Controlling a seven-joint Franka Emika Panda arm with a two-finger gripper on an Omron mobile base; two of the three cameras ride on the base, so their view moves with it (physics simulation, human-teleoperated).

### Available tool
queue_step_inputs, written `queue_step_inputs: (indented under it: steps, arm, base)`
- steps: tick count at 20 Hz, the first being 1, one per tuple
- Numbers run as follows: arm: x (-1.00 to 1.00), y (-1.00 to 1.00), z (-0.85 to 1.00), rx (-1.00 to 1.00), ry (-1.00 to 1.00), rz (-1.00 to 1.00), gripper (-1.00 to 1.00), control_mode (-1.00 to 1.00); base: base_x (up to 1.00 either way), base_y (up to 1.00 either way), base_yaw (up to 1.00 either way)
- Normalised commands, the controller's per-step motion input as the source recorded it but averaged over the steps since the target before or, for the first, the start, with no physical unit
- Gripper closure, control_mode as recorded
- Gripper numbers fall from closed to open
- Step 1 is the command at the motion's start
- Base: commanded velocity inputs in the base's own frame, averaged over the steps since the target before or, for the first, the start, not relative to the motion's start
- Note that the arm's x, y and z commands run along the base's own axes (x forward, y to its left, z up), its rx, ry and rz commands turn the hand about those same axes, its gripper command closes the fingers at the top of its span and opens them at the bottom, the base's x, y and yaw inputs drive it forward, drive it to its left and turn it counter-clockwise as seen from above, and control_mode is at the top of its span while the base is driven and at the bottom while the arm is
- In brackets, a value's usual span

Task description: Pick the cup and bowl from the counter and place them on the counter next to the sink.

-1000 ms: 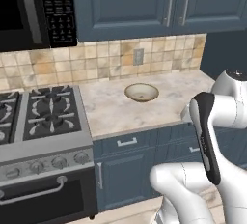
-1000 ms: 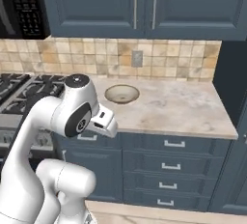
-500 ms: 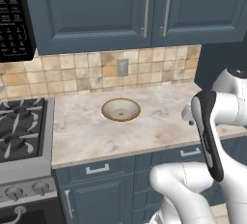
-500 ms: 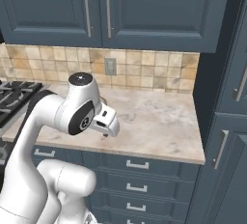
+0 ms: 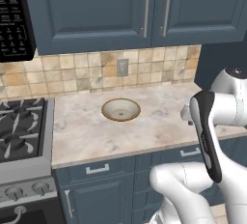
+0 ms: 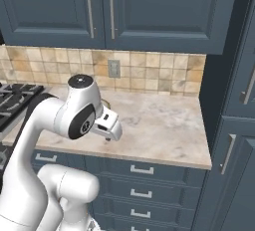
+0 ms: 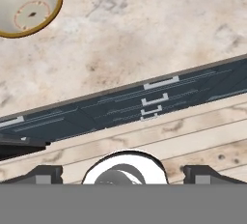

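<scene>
At the far left of the left base view, the black stovetop [image 5: 21, 126] with its cast grates sits beside the counter [image 5: 159, 117], a beige marbled slab over dark blue cabinets [image 5: 101, 189]. A black microwave panel [image 5: 14, 18] hangs above the burners.

Moving right, the bowl [image 5: 120, 109] rests upright on the counter, roughly mid-slab and below the grey wall outlet [image 5: 122, 67] set in the tan tile backsplash [image 5: 72, 71]. The bowl is shallow, pale and speckled inside, with a tan-brown rim, and nothing touches it. Dark blue upper cabinets [image 5: 144, 6] with slim steel handles run above.

Further right, my white arm [image 5: 207, 131] rises in front of the counter's edge, well apart from the bowl. In the right base view my arm folds over the counter's front edge, with the hand hanging near that edge and the bowl [image 6: 106, 104] just peeking out behind my upper link.

From the hand view, I look down across the counter [image 7: 144, 35]: the bowl [image 7: 29, 6] lies at the upper left corner, the blue drawer fronts [image 7: 144, 102] cross the middle, and the pale floor shows below them. My gripper [image 7: 123, 175] is spread wide and holds nothing, one dark fingertip [image 7: 46, 175] low at the left and the other low at the right.
</scene>
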Motion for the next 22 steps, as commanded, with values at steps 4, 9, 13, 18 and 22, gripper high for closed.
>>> queue_step_inputs:
  steps: [4,9,13,18,22]
  arm:
    - [0.0,0.0,0.0,0.0,0.0,0.0,-1.0,1.0]
    - [0.0,0.0,0.0,0.0,0.0,0.0,-1.0,1.0]
    - [0.0,0.0,-0.05,0.0,0.0,0.0,-1.0,-1.0]
    - [0.06,0.18,-0.6,0.14,0.0,-0.02,-1.0,-1.0]
    - [0.12,0.25,-0.48,0.14,-0.01,0.0,-1.0,-1.0]
  base:
    - [0.0,0.0,0.0]
    - [0.0,0.0,0.0]
    - [0.0,0.0,0.0]
    - [0.0,0.0,0.0]
    - [0.0,0.0,0.0]
